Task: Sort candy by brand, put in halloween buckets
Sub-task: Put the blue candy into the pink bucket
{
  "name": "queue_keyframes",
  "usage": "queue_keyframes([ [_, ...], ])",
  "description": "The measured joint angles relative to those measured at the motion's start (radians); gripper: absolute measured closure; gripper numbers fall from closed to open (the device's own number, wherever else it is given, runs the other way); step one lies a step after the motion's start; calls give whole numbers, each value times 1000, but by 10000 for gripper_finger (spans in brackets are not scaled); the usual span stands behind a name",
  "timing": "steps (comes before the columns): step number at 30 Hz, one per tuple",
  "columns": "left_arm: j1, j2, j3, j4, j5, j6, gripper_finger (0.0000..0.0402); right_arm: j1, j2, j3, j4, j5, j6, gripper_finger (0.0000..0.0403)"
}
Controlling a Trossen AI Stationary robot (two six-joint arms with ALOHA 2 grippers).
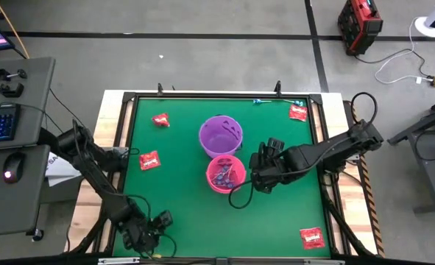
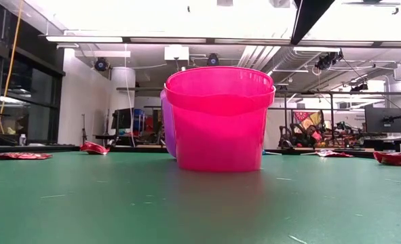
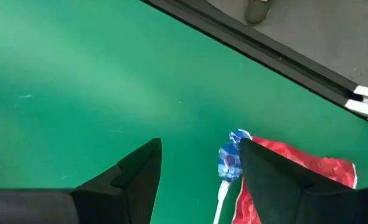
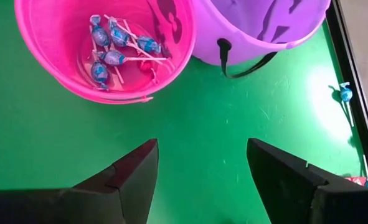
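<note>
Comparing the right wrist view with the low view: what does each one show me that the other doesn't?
Only the right wrist view shows inside the pink bucket: several blue-headed lollipops lie on its bottom. It also shows the open right gripper above bare green mat, and a stray lollipop near the table edge. Only the low view shows red packets lying flat on the mat to both sides, and the room behind. Both show the pink bucket with the purple bucket right next to it.
</note>
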Motion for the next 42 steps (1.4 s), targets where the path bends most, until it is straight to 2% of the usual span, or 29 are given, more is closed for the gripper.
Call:
queue_keyframes([
  [9, -9, 52, 0, 8, 59, -13, 197, 0, 0, 0, 0, -2, -16, 164],
  [23, -9, 145, 3, 15, 37, 0, 203, 0, 0, 0, 1, -2, -8, 164],
  [27, -9, 149, 3, 15, 36, -2, 253, 0, 0, 0, 1, -2, -8, 164],
  [32, 14, 147, 3, 15, 67, -85, 368, 0, 0, 0, 1, -1, -8, 164],
  [36, 48, 114, -3, -15, 93, -190, 368, 0, 0, 0, 1, -3, -20, 164],
  [42, 141, -69, -2, -102, 62, -219, 365, 0, -34, 0, -14, -6, -57, 164],
])
